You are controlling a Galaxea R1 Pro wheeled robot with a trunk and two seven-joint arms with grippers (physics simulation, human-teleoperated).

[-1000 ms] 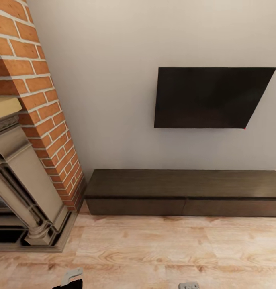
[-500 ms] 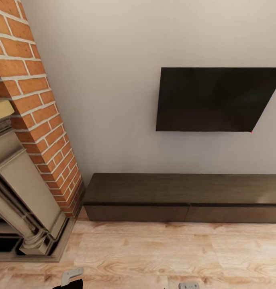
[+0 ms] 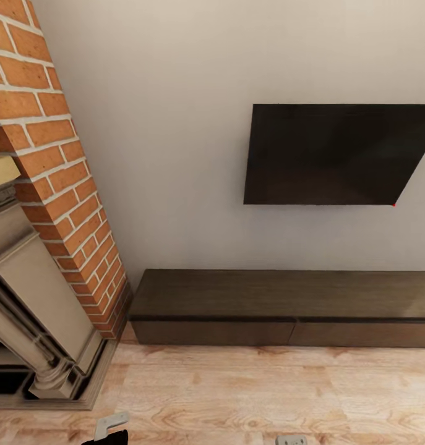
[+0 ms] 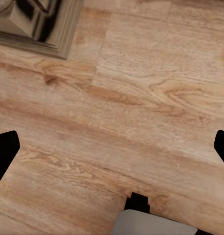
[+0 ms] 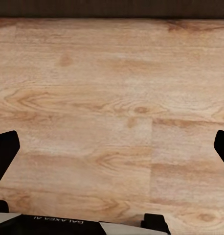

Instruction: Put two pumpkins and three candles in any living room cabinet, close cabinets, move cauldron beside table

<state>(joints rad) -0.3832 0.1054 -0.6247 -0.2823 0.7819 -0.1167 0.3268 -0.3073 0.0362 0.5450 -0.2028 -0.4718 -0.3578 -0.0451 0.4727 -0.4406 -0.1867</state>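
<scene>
The long, low dark-brown cabinet (image 3: 286, 309) stands against the grey wall ahead of me, both wide drawer fronts shut and its top bare. Its dark base edge (image 5: 112, 7) lines the far side of the floor in the right wrist view. My left gripper (image 4: 112, 152) hangs open over bare wood floor, with nothing between its black fingertips (image 4: 4, 147). My right gripper (image 5: 112, 152) is open too, above floor planks a short way in front of the cabinet. In the head view, small parts of the left gripper (image 3: 108, 428) and the right gripper (image 3: 291, 440) peek in at the lower edge.
A black TV (image 3: 339, 154) hangs on the wall above the cabinet. A red brick chimney column (image 3: 57, 179) and a beige fireplace surround (image 3: 33, 315) stand to the left, the hearth base (image 4: 38, 24) close to my left gripper. Light wood floor (image 3: 268, 389) lies between me and the cabinet.
The whole head view has shifted: cabinet, TV and fireplace sit slightly lower and look slightly larger than a second ago, so the camera has moved. Both grippers hold the same pose.
</scene>
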